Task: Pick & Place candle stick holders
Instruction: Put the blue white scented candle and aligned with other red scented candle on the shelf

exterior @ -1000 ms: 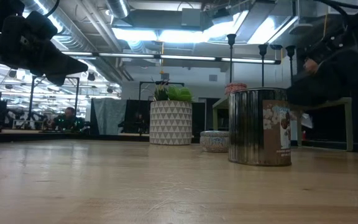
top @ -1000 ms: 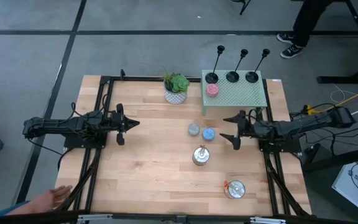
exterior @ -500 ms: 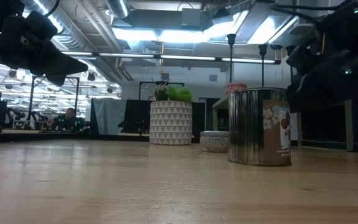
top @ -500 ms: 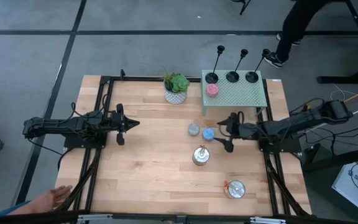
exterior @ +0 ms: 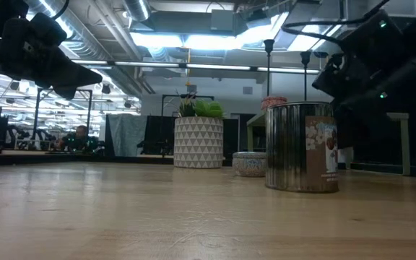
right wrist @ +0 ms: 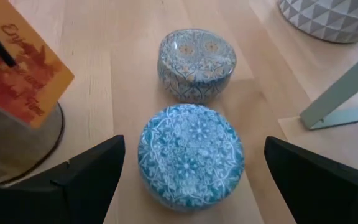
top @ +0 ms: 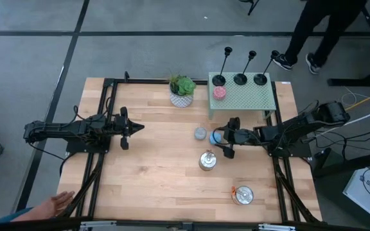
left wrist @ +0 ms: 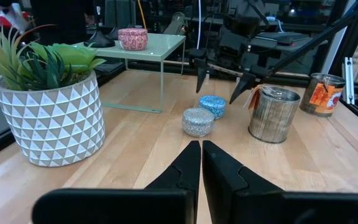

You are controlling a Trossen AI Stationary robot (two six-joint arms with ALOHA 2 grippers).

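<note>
The right tool (top: 224,142), fingers spread wide, had advanced from the worktop's right edge to straddle the blue candle (right wrist: 191,155), not the candle stick holders (top: 239,79) on the green shelf (top: 243,97) at the far edge. The left tool (top: 137,128) waited closed near the left edge.

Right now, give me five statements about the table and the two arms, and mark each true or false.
1. The right gripper has its jaws open over the blue candle. True.
2. The left gripper holds a candle stick holder. False: its jaws are shut on nothing.
3. All three candle stick holders stand on the green shelf. True.
4. The pink candle lies on the wooden table. False: it sits on the green shelf.
5. The potted plant has tipped over. False: it stands upright.
</note>
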